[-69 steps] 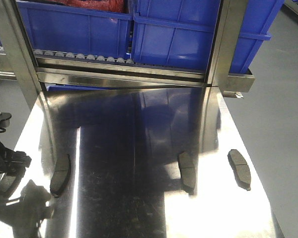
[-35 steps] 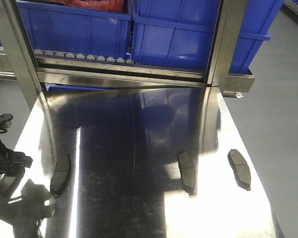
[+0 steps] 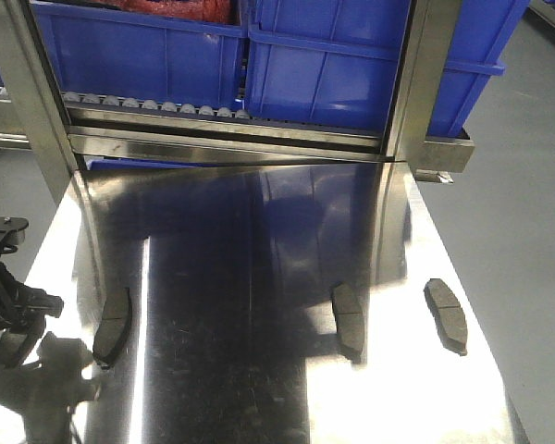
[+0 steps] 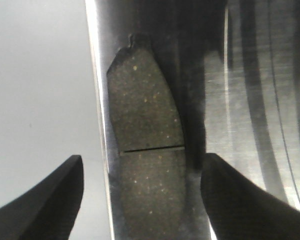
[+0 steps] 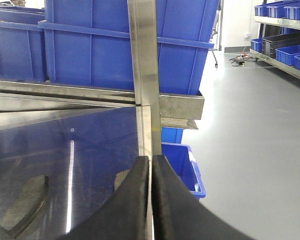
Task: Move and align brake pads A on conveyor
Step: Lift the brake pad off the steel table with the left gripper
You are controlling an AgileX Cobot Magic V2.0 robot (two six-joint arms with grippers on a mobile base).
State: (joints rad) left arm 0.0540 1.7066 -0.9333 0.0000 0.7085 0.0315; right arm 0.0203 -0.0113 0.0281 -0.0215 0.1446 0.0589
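One brake pad (image 4: 145, 110) lies flat at the shiny counter's (image 3: 259, 268) lower-left edge, between my left fingers (image 4: 55, 200), which are spread on either side and clear of it. Across the lower frame lie a left pad (image 3: 112, 326), middle pad (image 3: 348, 321) and right pad (image 3: 446, 315). My right fingers (image 5: 135, 200) are pressed together, empty.

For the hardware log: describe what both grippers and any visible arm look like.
Left gripper: two matte black jaws, broad at the base, tapering to curved, rounded tips, no markings visible. Right gripper: the same smooth black jaws with curved outer edges. In the front view the left arm is a black, blocky assembly; cables and finer detail are too dark to tell.
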